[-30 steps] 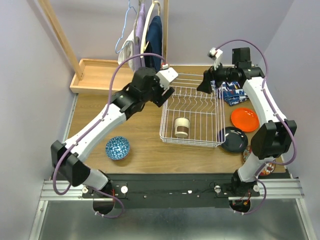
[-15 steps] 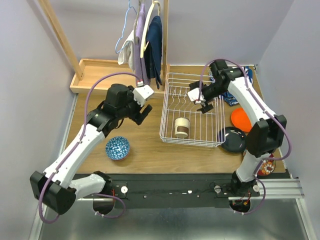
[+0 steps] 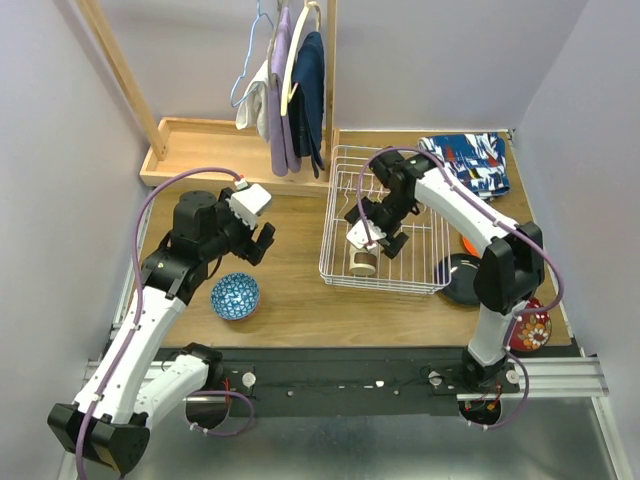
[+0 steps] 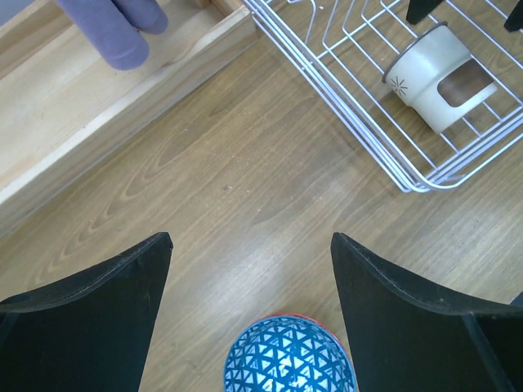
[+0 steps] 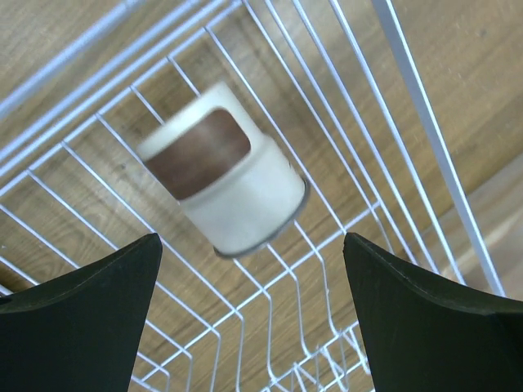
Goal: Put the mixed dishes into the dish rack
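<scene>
Cream, brown-patched cup (image 5: 225, 192) lies sideways in rack (image 3: 425, 250).

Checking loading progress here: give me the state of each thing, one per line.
dish rack: holds only the cup
cup: lying on its side
blue bowl: upright on the table, outside the rack
black plate: flat on the table, outside the rack
left claw: open, empty, near the blue bowl
right claw: open, empty, above the cup
</scene>
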`<move>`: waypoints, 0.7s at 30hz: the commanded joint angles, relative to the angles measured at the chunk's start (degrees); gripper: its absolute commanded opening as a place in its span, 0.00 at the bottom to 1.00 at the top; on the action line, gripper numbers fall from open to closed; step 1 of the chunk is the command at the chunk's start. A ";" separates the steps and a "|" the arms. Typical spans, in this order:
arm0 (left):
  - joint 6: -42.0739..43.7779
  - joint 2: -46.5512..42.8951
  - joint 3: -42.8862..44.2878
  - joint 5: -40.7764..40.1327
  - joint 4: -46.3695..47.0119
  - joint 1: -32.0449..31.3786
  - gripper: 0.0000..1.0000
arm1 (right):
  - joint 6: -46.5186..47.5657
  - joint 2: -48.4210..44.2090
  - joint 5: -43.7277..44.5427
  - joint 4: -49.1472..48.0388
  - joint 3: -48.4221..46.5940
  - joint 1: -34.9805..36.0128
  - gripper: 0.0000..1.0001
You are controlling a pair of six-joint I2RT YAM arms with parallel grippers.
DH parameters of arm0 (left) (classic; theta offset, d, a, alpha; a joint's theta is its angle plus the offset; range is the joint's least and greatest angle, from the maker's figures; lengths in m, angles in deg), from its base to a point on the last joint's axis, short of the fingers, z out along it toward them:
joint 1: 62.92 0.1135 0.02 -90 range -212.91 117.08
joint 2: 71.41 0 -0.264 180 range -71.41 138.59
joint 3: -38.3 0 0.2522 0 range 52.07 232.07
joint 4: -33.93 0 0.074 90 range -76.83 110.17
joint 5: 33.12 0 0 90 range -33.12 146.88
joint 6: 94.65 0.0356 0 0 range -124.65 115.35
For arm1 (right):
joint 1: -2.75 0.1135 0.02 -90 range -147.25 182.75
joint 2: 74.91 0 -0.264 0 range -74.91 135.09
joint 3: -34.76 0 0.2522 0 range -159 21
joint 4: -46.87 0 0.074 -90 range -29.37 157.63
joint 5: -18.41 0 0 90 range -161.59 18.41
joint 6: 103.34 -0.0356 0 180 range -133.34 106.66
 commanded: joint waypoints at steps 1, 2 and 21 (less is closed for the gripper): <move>-2.06 -2.03 -2.00 3.17 0.89 1.69 0.88 | 35.11 1.62 4.54 4.47 1.54 4.18 1.00; -2.33 -2.11 -2.09 3.52 1.07 1.77 0.88 | 35.11 2.06 5.34 4.47 1.63 4.62 1.00; -5.40 -2.47 -4.02 5.37 1.86 6.43 0.88 | 35.28 9.36 12.56 3.25 2.34 7.35 0.90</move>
